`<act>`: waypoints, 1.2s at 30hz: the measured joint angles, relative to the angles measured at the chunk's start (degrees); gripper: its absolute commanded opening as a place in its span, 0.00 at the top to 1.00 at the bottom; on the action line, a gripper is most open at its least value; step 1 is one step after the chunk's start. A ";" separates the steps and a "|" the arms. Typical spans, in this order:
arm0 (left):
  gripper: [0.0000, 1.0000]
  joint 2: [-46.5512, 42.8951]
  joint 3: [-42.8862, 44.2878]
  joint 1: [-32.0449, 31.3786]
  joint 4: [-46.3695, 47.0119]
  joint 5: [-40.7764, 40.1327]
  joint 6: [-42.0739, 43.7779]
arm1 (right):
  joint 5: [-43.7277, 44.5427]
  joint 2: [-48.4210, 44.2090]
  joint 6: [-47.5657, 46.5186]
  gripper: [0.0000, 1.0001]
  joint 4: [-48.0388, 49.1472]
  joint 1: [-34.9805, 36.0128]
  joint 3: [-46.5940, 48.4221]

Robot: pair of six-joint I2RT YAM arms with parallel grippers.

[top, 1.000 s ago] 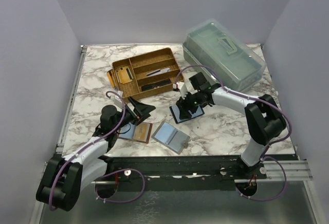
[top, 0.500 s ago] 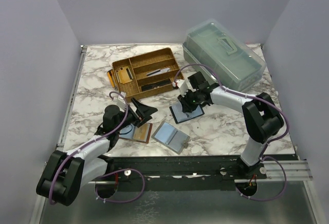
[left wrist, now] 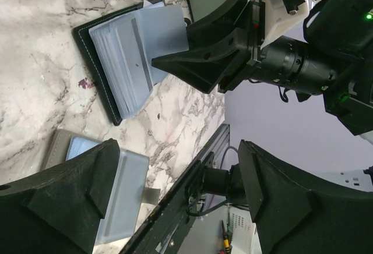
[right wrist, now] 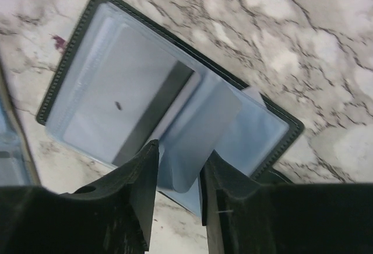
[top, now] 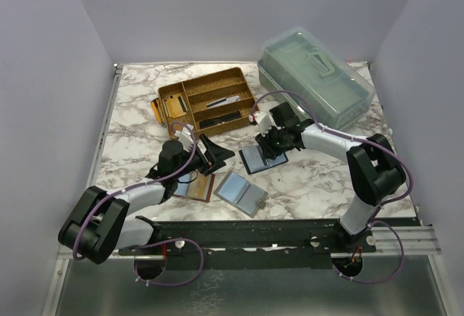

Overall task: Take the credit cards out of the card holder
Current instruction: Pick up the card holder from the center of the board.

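Right fingers (right wrist: 131,198) opening around a plastic sleeve (right wrist: 198,126); left fingers (left wrist: 70,196) gaped open. Best move was pulling straight, card holder (top: 254,162) pinned flat.

The right claw (top: 266,146) hangs low over the open black card holder (top: 254,161), the left claw (top: 217,154) near it.

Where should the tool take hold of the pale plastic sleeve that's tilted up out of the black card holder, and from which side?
Grip the plastic sleeve at its lifted free end, the rounded corner standing clear of the card holder, coming from the side where the right tool sits. The holder lies open and flat, so only that raised end likely offers both faces to pinch.
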 measured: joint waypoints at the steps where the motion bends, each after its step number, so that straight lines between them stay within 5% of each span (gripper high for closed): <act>1: 0.13 1.33 0.63 -0.31 0.31 -0.04 0.02 | 0.79 -0.37 0.04 0.59 0.00 -0.39 -0.31; 14: 0.21 15.67 7.82 -4.59 5.68 -0.09 0.52 | 6.05 -5.05 0.15 0.40 0.44 -4.42 -1.66; 21: 0.21 16.17 7.15 -4.85 7.28 -2.29 0.63 | -15.41 -15.23 -6.34 0.33 0.79 -5.64 -3.80; 25: 0.21 14.05 5.40 -4.96 7.37 -4.33 0.63 | -26.58 -14.78 -13.53 0.18 2.23 -3.89 -8.02; 36: 0.21 8.22 -1.16 -4.96 7.30 -7.19 0.48 | -31.93 -13.16 -40.74 0.17 8.61 -2.73 -15.76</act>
